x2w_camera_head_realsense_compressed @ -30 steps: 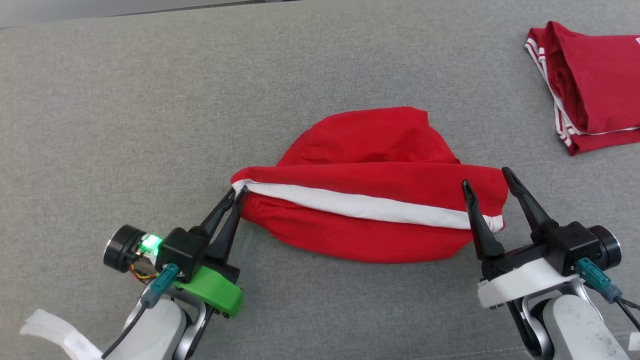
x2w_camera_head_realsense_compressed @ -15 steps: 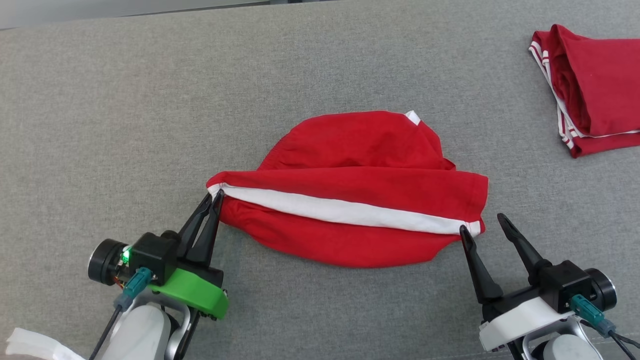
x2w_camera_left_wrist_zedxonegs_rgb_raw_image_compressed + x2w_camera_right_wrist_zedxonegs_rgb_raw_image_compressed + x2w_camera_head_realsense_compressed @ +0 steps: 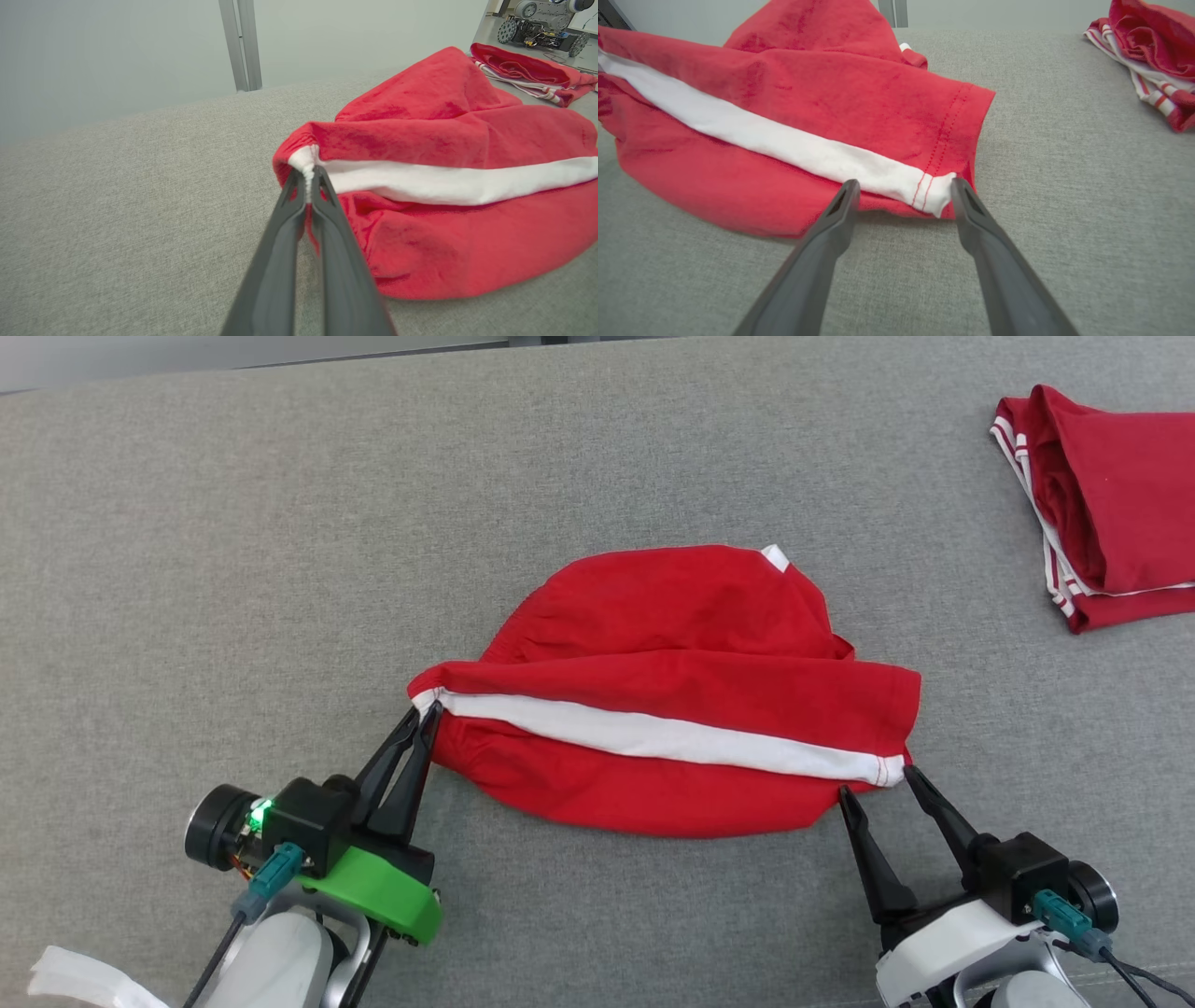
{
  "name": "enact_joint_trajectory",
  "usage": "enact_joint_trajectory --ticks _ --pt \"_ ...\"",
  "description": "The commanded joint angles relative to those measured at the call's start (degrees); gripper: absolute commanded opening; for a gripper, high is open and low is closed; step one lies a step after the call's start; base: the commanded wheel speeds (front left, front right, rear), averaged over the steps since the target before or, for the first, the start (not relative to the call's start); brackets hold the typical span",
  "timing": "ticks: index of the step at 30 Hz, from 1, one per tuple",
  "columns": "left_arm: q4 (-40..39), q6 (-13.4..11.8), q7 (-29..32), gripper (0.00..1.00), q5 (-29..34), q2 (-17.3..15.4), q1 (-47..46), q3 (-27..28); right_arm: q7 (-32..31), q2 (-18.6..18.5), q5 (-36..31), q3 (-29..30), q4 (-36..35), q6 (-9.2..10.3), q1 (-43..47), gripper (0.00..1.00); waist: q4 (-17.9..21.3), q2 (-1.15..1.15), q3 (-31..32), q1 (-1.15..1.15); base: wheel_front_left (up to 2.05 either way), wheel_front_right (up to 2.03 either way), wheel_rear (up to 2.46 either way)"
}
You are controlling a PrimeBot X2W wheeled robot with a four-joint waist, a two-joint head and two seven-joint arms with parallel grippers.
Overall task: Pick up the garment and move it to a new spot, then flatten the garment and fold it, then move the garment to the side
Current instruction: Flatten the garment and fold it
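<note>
Your left gripper (image 3: 425,717) has its two fingers pinched together on the left end of the white stripe (image 3: 653,735) of the red garment (image 3: 672,681). Your right gripper (image 3: 878,781) has its fingers spread wide, with the tips just beside the stripe's other end at the hemmed corner and nothing clamped between them. The garment lies bunched in the middle of the grey fabric surface (image 3: 280,569) with the stripe stretched between your two grippers, and a second red garment (image 3: 1111,495) with white trim lies well apart at the far right.
</note>
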State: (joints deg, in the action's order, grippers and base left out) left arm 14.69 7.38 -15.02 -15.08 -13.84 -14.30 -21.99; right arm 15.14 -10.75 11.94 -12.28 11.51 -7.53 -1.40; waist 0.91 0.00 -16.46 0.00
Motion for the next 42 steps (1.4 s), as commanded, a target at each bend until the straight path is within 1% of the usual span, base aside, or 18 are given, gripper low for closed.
enact_joint_trajectory --ticks 1,13,14,16,17,22,26,29,31,33,35,38,40,42 --pt "-0.3 0.1 -0.2 0.00 -0.5 -0.4 0.5 0.1 0.0 -0.1 0.5 0.1 0.6 0.09 -0.6 1.00 -0.3 0.00 -0.1 0.00 0.00 0.00 0.00" --pt "-0.1 0.1 -0.2 0.00 0.1 -0.9 -0.2 0.6 0.0 -0.3 1.7 0.4 2.2 0.09 -2.2 1.00 -1.3 0.00 -1.1 0.00 0.00 0.00 0.00" --pt "0.0 0.1 -0.2 0.00 0.2 -1.0 -0.3 0.6 0.0 -0.4 1.8 0.0 2.0 0.09 -2.3 0.44 -1.3 0.00 -1.1 0.00 0.00 0.00 0.00" --pt "0.1 0.1 -0.2 0.00 0.3 -0.9 -0.3 0.8 0.0 -0.7 2.2 -0.5 1.9 0.09 -2.4 0.11 -1.2 0.00 -1.0 0.00 0.00 0.00 0.00" --pt "0.2 0.1 -0.2 0.00 0.4 -0.9 -0.2 0.9 0.0 -0.8 2.2 -0.7 1.8 0.09 -2.4 0.00 -1.1 0.00 -1.0 0.00 0.00 0.00 0.00" --pt "0.3 0.1 -0.2 0.00 0.6 -0.9 -0.3 1.0 0.0 -1.1 2.6 -0.3 -0.3 0.09 -2.1 0.00 -0.8 0.00 -0.6 0.00 0.00 0.00 0.00" --pt "-0.9 0.1 -0.2 0.00 0.3 -1.4 -0.7 0.7 0.0 -1.1 4.7 1.4 -4.4 0.09 -1.2 0.00 -0.4 0.00 -0.2 0.00 0.00 0.00 0.00" --pt "-2.9 0.1 -0.2 0.00 -0.3 -2.9 -2.4 -1.0 0.0 -1.3 8.2 3.6 -8.5 0.09 -2.1 0.00 -0.2 0.00 -0.1 0.00 0.00 0.00 0.00" --pt "-4.4 0.1 -0.2 0.00 -1.3 -4.7 -4.8 -3.0 0.0 -2.3 10.3 5.1 -11.2 0.09 -4.0 0.00 0.0 0.00 -0.2 0.00 0.00 0.00 0.00" --pt "-5.7 0.1 -0.2 0.00 -2.3 -7.1 -8.2 -5.6 0.0 -3.6 12.2 5.7 -13.0 0.09 -6.6 0.00 0.2 0.00 -0.5 0.00 0.00 0.00 0.00" --pt "-6.5 0.1 -0.2 0.00 -5.2 -9.4 -13.1 -8.8 0.0 -5.7 14.1 6.3 -13.8 0.09 -10.5 0.00 0.5 0.00 -1.1 0.00 0.00 0.00 0.00" --pt "-7.6 0.1 1.7 0.00 -9.2 -13.0 -23.9 -13.2 0.0 -9.2 16.1 6.6 -13.6 0.09 -19.1 0.00 0.9 0.00 -3.3 0.00 0.00 0.00 0.00" --pt "-7.7 0.1 3.3 0.00 -12.3 -13.9 -31.5 -15.4 0.0 -11.5 17.4 6.0 -12.5 0.08 -25.9 0.00 1.1 0.00 -5.3 0.00 0.00 0.00 0.00" --pt "-6.9 0.0 4.8 0.00 -13.9 -15.2 -40.0 -18.0 0.0 -13.8 18.5 5.1 -10.9 0.09 -33.4 0.00 1.3 0.00 -7.6 0.00 0.00 0.00 0.00"
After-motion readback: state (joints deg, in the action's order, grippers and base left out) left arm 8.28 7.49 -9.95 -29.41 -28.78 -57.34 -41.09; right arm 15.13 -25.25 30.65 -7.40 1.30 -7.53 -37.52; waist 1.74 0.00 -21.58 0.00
